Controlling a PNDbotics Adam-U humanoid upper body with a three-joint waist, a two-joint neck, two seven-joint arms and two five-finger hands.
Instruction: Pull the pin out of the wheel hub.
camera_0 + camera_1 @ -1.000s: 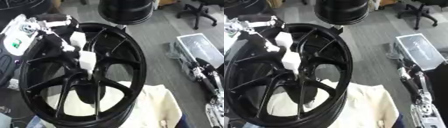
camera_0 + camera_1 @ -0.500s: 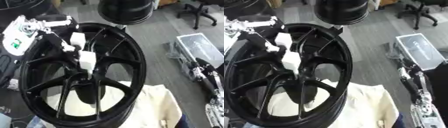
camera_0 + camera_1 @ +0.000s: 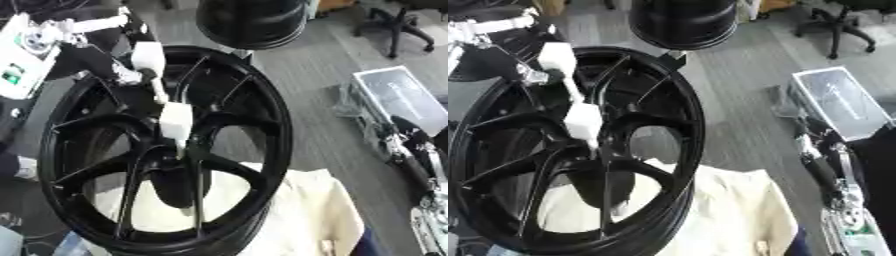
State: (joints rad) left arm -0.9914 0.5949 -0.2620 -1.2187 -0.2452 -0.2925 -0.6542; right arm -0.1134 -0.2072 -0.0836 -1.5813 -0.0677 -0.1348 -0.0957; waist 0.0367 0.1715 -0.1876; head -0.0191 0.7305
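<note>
- Wheel hub (image 3: 262, 115): large black spoked rim, tilted, filling the left and centre of both views. Lower edge rests against a cream cloth (image 3: 297, 210).
- Second black wheel (image 3: 252, 22) stands behind it at the top of the view, near the hub's upper rim.
- Grey floor to the right. A silver-grey case (image 3: 842, 102) lies there, well apart from the hub; an office chair (image 3: 402, 25) at the top right corner.
- Left hand (image 3: 149, 57): comes in from the upper left, black and silver fingers holding a white block with a pin over the rim. A separate white block with a pin stands at the hub centre. The fingers look fairly straight.
- Left arm (image 3: 52, 40): white and black housing at the top left, over the hub's outer rim.
- Right hand (image 3: 411, 150): black and silver, low at the right edge, idle, apart from the hub. Finger posture cannot be told.
- Pin: a white block on a thin white stem; one is in the left hand, another stands at the hub centre.
</note>
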